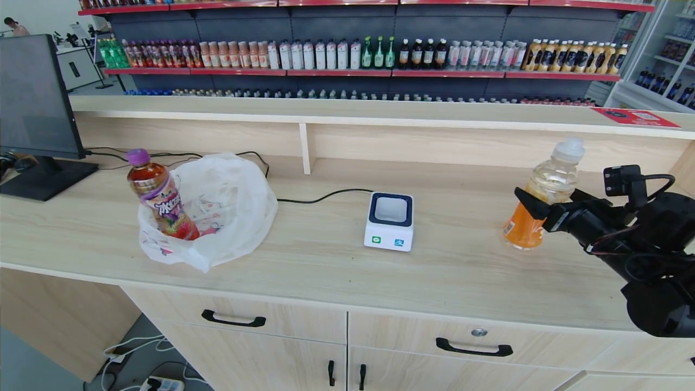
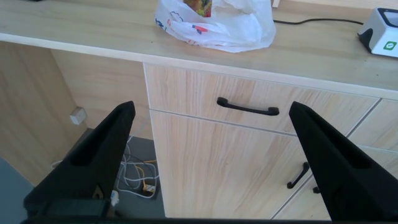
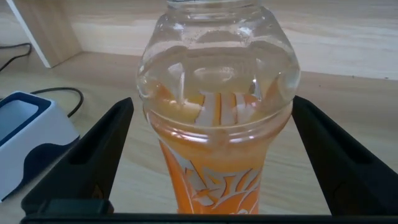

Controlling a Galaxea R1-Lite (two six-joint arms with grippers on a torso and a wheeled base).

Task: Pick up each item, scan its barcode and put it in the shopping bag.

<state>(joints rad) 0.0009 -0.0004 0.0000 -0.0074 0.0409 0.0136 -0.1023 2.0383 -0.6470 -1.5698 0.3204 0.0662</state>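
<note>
On your far left a single dark monitor (image 1: 32,98) stands on the wooden counter (image 1: 326,260). Just right of it is one white plastic shopping bag (image 1: 233,212), mouth open. One red tea bottle (image 1: 160,195) with a purple cap stands inside it, leaning a little toward the monitor. Your left gripper (image 2: 211,106) hangs above counter level in front of the cabinet. Its two black fingers (image 2: 99,155) are spread wide with nothing between them and touch nothing, and they frame a drawer with a black handle (image 2: 247,109). A black cable (image 1: 326,195) runs from behind the bag to one small white barcode scanner (image 1: 389,221) near the middle of the counter, its window facing up. It is well apart from both bottles. Toward the right, one clear bottle of orange drink (image 1: 543,195) with a pale cap stands on its base on the counter, nearly full. Your right gripper (image 1: 535,209) is at that bottle, level with its label. In the right wrist view its fingers (image 3: 93,155) are spread wide on either side of the bottle's body. A sliver of counter shows between one finger and the plastic, and on the other side you cannot tell whether the pad touches. In all you have two bottles: one in the bag, one on the counter.
</note>
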